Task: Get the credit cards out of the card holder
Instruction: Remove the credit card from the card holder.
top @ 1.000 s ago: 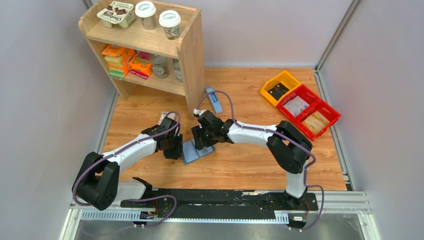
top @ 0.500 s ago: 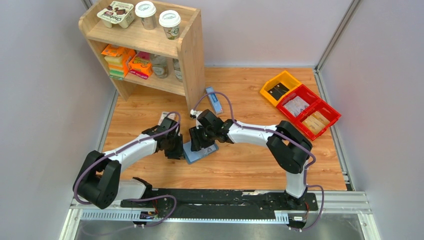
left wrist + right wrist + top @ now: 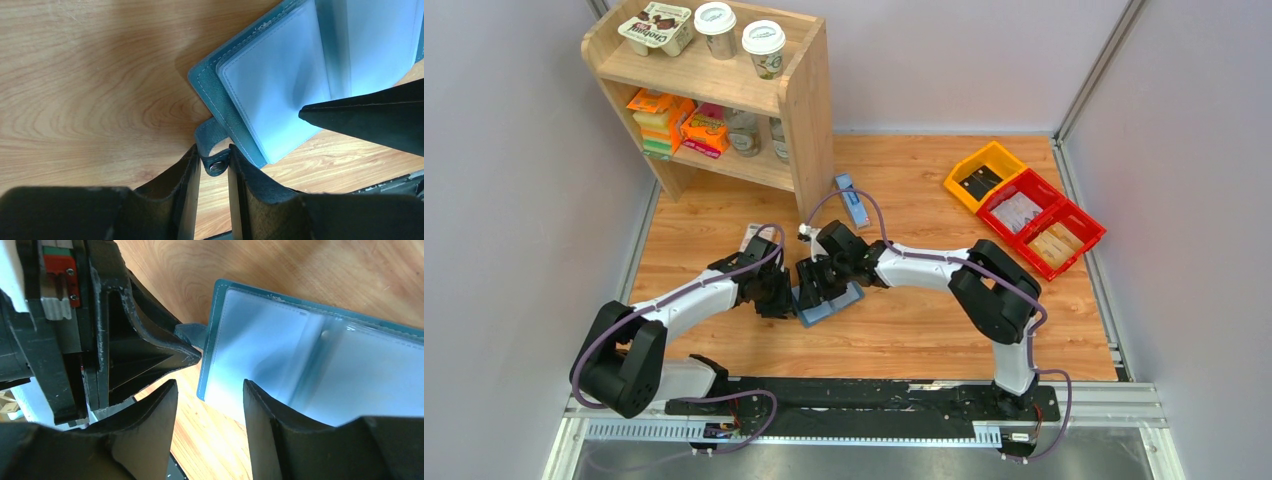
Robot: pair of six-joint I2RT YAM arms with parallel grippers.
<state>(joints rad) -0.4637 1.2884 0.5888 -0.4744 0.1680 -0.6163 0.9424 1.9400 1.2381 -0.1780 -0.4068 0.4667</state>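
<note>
The teal card holder [image 3: 832, 308] lies open and flat on the wooden table [image 3: 924, 335], right between the two arms. Its pale blue pocket pages [image 3: 270, 90] face up. The left gripper [image 3: 214, 172] pinches the little tab [image 3: 209, 141] with the snap, at the holder's edge. The right gripper [image 3: 210, 386] has its fingers apart, one on each side of the holder's near corner. One right finger [image 3: 360, 120] sits over a pale page.

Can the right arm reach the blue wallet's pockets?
Probably yes. The wallet lies open, the right arm holds open jaws right at its pockets, and the left arm only pinches the tab.
</note>
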